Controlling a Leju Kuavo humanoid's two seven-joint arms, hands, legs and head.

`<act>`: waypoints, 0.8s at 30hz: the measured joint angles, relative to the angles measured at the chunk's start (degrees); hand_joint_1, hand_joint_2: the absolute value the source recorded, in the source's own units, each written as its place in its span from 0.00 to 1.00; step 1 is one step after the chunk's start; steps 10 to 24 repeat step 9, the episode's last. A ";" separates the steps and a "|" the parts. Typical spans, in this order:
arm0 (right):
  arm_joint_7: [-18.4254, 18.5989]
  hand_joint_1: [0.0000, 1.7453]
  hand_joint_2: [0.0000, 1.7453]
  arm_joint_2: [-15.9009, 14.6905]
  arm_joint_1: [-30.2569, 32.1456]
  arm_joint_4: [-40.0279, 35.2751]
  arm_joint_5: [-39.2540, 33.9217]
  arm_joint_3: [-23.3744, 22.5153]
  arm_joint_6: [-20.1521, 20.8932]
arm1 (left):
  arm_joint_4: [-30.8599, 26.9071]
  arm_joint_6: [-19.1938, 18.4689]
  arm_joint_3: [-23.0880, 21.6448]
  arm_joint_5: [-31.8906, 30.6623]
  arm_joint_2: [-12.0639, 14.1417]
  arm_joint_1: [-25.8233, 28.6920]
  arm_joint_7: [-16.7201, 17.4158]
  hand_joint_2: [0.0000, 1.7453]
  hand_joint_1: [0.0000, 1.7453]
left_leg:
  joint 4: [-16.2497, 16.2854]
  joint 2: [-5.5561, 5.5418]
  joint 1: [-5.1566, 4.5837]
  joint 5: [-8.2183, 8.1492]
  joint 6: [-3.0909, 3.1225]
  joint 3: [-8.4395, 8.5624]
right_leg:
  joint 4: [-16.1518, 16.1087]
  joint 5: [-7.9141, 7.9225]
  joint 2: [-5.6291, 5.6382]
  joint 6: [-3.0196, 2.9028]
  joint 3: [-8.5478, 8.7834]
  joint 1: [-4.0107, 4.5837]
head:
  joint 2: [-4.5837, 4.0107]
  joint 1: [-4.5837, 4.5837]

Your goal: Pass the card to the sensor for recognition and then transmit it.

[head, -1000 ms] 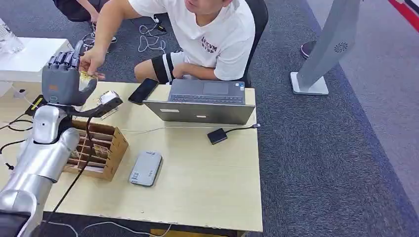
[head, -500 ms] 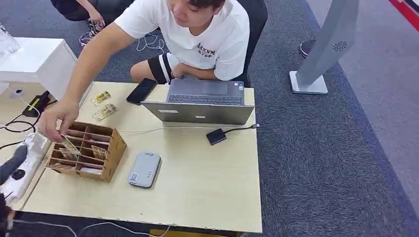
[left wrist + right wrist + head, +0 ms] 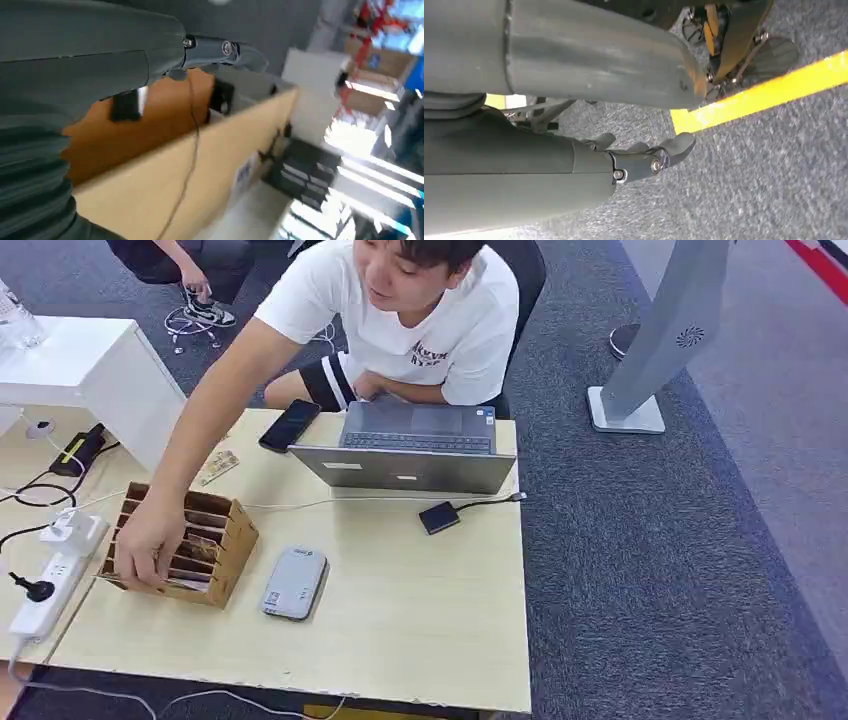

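Observation:
A wooden card box [image 3: 222, 538] with several slots stands at the table's left, and a person's hand [image 3: 148, 543] reaches into it among the cards. A loose card [image 3: 217, 467] lies on the table behind the box. The grey flat sensor [image 3: 295, 582] lies just right of the box. My left hand [image 3: 100, 65] is down beside a tan table edge, its fingers [image 3: 220, 50] stretched out and holding nothing. My right hand [image 3: 574, 150] hangs over grey carpet with nothing in its fingers [image 3: 649, 161].
A person in a white shirt [image 3: 430, 310] sits behind the table and leans over it. A grey laptop [image 3: 410, 445], a black phone [image 3: 290, 425] and a small black device [image 3: 438, 516] on a cable lie on the table. A white power strip [image 3: 50, 585] lies at the left edge.
My raised left arm has dropped out of the head view. The person took the card from my left hand, carried it to the box and now has that hand in the slots.

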 joint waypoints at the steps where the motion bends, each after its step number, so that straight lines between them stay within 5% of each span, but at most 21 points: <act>1: 0.04 0.00 0.00 0.00 -0.01 0.00 0.15 0.00 -0.06 | 1.81 1.59 0.41 -0.22 -0.53 0.00 -0.76 1.00 0.00 | 0.00 0.01 -0.03 0.00 0.00 0.03 | 0.00 0.00 0.01 0.00 0.00 -0.02 | 0.00 -0.06; 4: 1.09 0.00 0.00 0.00 0.01 0.00 1.33 -0.02 -0.68 | 14.85 8.12 1.79 -1.95 -2.73 -0.02 -7.41 1.00 0.00 | 0.00 -0.04 -0.08 -0.01 0.03 0.05 | -0.02 -0.01 -0.05 0.02 0.01 -0.09 | 0.00 -0.07; 9: 2.80 0.00 0.00 0.00 -0.02 0.00 2.93 -0.02 -1.25 | 32.22 11.97 2.05 -4.74 -6.65 -0.53 -10.97 1.00 0.00 | 0.01 -0.04 -0.18 -0.02 0.10 0.06 | -0.04 0.01 -0.06 0.05 0.05 -0.23 | 0.00 0.00; 24: 2.80 0.00 0.00 0.00 -0.02 0.00 2.93 -0.02 -1.25 | 32.22 11.97 2.05 -4.74 -6.65 -0.53 -10.97 1.00 0.00 | 0.01 -0.04 -0.18 -0.02 0.10 0.06 | -0.04 0.01 -0.06 0.05 0.05 -0.23 | 0.00 0.00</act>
